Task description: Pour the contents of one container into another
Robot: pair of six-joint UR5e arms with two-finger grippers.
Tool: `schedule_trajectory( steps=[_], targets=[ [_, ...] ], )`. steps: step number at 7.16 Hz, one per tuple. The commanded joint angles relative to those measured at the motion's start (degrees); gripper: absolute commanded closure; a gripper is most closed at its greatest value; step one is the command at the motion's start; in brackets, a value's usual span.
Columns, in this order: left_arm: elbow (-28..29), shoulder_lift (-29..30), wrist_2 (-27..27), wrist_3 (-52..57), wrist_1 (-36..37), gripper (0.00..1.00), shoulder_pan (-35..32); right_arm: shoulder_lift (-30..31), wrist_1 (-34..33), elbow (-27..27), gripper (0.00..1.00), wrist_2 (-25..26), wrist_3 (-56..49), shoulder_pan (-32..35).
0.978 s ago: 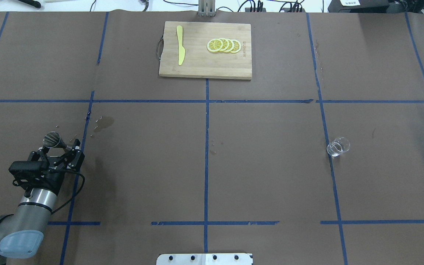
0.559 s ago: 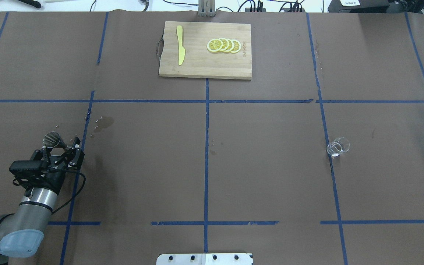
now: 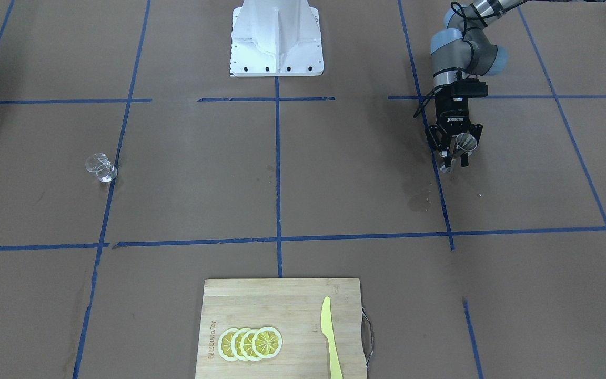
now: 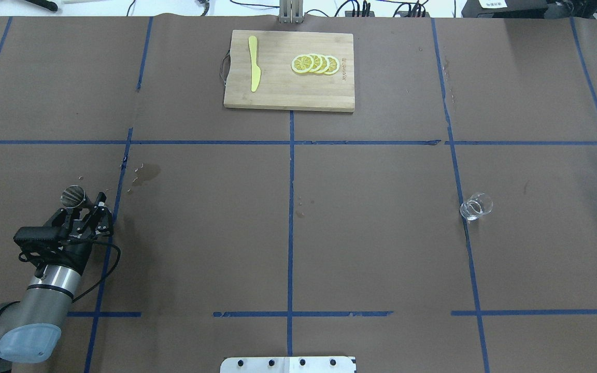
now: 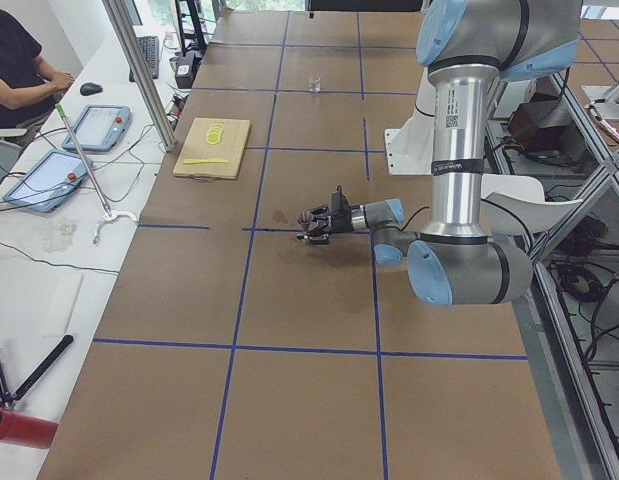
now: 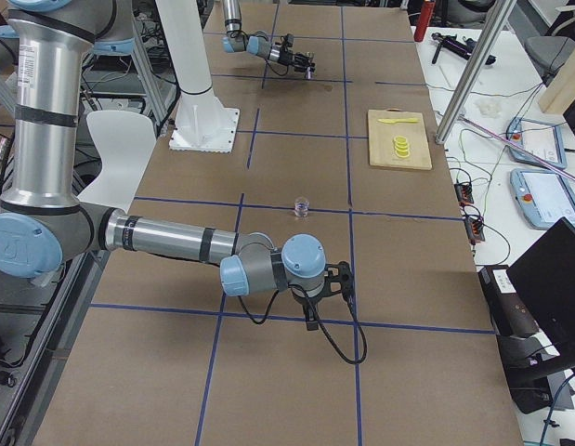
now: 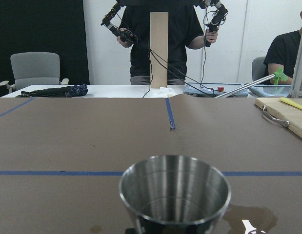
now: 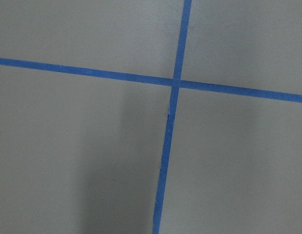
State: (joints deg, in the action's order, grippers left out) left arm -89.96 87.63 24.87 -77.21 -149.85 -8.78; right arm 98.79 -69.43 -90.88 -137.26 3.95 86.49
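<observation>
Jigger (image 4: 73, 196), the steel hourglass one, stands upright at about 8 o'clock on the desk (image 4: 371, 233) as I read the overhead. Its open upper cone fills the bottom of my left wrist feed. My left gripper (image 4: 85, 208) comes in low from 7 o'clock with its jaws either side of the jigger's lower half. The overhead is too small and the wrist feed shows only the cone, so I cannot tell whether they are clenched on it or released. A dark wet stain (image 4: 149, 172) marks the paper near the jigger, at 2 o'clock from it.

At 12 o'clock on the desk lies a wooden cutting board (image 4: 283, 88). A yellow knife (image 4: 253, 65) is on its 9 o'clock side and a fanned row of lemon slices (image 4: 315, 63) on its 3 o'clock side.

Out at 3 o'clock sits the clear glass cup (image 4: 476, 206), just beside a blue tape line and well apart from the jigger. My right gripper (image 6: 343, 282) shows only from the right-end camera, farther out past the cup, above a crossing of tape lines. Its jaws stand open.
</observation>
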Motion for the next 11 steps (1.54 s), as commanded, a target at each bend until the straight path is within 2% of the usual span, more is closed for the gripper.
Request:
schedule_trajectory(
  steps=[1,2,3,4,6,7,9,11],
  targets=[
    [0.1,0.0,0.0,0.0,0.0,0.54,0.3,0.0,0.0,0.0,0.00,0.0,0.0,0.0],
    [0.3,0.1,0.0,0.0,0.0,0.62,0.3,0.0,0.0,0.0,0.00,-0.1,0.1,0.0],
    [0.2,0.1,0.0,0.0,-0.1,0.74,0.3,0.0,0.0,0.0,0.00,-0.1,0.1,0.0],
    [0.3,0.1,0.0,0.0,-0.1,0.97,0.3,0.0,0.0,0.0,0.00,-0.1,0.1,0.0],
    [1.0,0.5,-0.2,3.6,-1.8,1.00,-0.1,0.0,0.0,0.0,0.00,-0.1,0.1,0.0],
    [-0.1,0.8,-0.3,13.0,-5.2,1.00,-0.8,0.0,0.0,-0.1,0.00,-0.1,0.1,0.0],
    [0.0,0.7,-0.4,24.3,-18.9,1.00,-1.2,-0.2,0.0,-0.1,0.00,0.0,0.1,0.0],
    [-0.3,0.9,0.0,26.5,-20.3,1.00,-1.2,-0.3,0.0,-0.1,0.00,0.0,0.1,0.0]
  ],
)
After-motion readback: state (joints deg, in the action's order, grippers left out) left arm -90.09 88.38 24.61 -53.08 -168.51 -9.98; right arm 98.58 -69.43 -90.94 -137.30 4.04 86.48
